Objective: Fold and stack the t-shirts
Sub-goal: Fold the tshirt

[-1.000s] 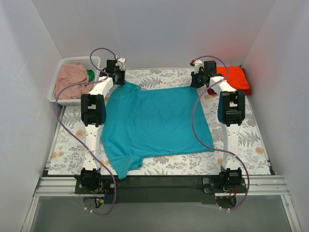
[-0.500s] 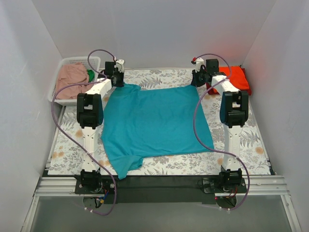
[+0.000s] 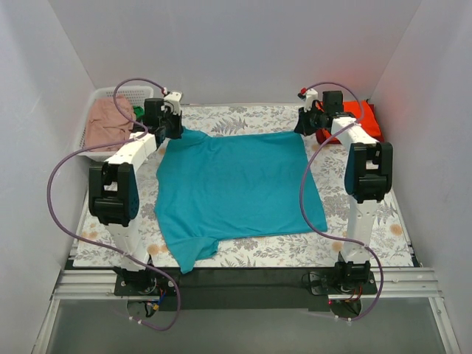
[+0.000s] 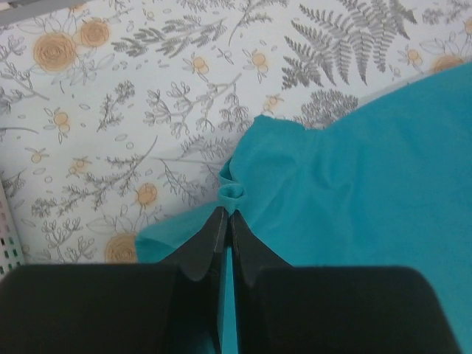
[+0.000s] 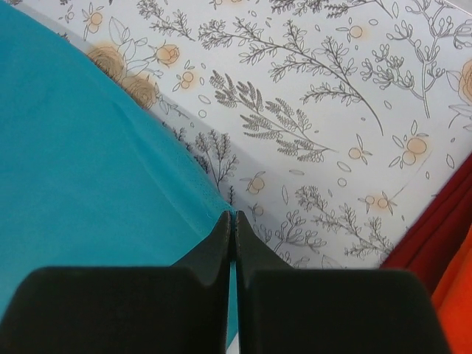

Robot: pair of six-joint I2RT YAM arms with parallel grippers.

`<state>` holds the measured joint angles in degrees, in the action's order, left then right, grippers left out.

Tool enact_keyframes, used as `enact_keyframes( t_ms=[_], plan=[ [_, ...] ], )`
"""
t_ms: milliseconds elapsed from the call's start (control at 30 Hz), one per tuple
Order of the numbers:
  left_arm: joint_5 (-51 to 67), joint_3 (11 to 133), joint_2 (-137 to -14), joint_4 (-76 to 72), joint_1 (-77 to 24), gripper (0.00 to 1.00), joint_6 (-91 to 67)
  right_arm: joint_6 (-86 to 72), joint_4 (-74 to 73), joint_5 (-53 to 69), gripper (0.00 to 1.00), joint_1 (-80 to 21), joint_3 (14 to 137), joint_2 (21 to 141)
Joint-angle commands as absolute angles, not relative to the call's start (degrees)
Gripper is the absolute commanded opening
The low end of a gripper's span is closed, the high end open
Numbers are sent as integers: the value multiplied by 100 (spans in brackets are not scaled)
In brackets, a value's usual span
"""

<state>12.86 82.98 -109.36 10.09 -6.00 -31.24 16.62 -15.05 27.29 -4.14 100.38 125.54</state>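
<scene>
The teal-blue t-shirt (image 3: 236, 184) lies spread flat on the floral table cloth. My left gripper (image 3: 171, 127) is shut on its far left corner, a small pinch of teal cloth (image 4: 234, 193) bunched at the fingertips. My right gripper (image 3: 304, 125) is shut on its far right corner, the teal edge (image 5: 214, 199) caught between the jaws. The orange-red t-shirt (image 3: 363, 118) lies folded at the far right, also showing in the right wrist view (image 5: 450, 258). The dusty pink t-shirt (image 3: 107, 122) and a bit of green cloth (image 3: 137, 115) lie in the basket.
A white lattice basket (image 3: 136, 94) stands at the far left corner. White walls close in the left, right and back. The floral table cloth (image 3: 280, 251) shows around the shirt. Both arms stretch along the shirt's sides.
Both arms have swung their elbows outward, the left further. The far edge of the teal shirt is lifted at its corners. Both grippers are now shut at the far corners.
</scene>
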Motion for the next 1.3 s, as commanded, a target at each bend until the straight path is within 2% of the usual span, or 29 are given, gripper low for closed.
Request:
enact_keyframes(
  t_ms=[0, 333, 900, 1267],
  plan=[
    [1318, 7823, -9941, 967, -571, 0, -2839, 1740, -1398, 3014, 1, -281, 9651, 11857],
    [1801, 7102, -9141, 1388, -589, 0, -2698, 1872, -1406, 3146, 1, -237, 9176, 11453],
    [1679, 5845, -8069, 2100, -694, 0, -2892, 2153, -1503, 3199, 1, -167, 8675, 11136],
    [1363, 5265, -7849, 2285, -817, 0, -2795, 2548, -1731, 3164, 1, -167, 8271, 10969]
  ],
)
